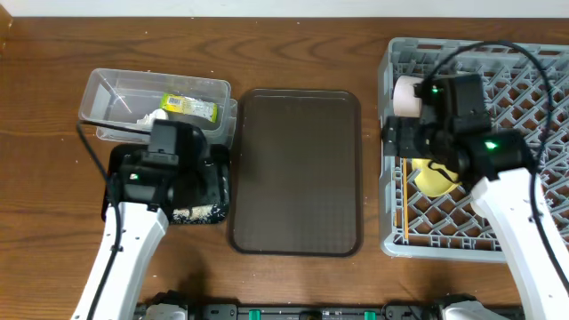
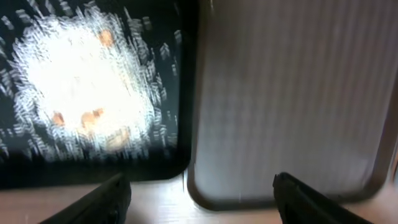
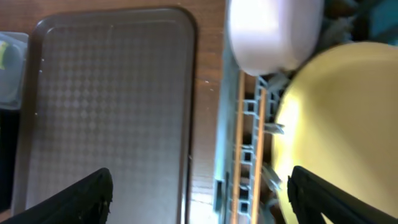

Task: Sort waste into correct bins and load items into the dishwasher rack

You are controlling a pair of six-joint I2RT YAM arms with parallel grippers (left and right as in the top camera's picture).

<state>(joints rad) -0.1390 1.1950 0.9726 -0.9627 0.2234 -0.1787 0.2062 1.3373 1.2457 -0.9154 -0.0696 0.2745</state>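
The clear tub (image 1: 107, 93) at the back left holds the yellow-green wrapper (image 1: 188, 107) and white paper bits. The black tray (image 1: 216, 191) in front of it holds white rice scraps (image 2: 81, 81), mostly hidden overhead by my left arm. My left gripper (image 2: 199, 199) is open and empty over the gap between the black tray and the brown tray. The grey rack (image 1: 533, 80) on the right holds the white bowl (image 3: 273, 31), yellow plate (image 3: 342, 130) and two chopsticks (image 3: 249, 149). My right gripper (image 3: 199, 193) is open and empty over the rack's left edge. The blue bowl and green cup are hidden.
The large dark brown serving tray (image 1: 298, 169) lies between the bins and the rack and looks bare. Wooden table top surrounds everything.
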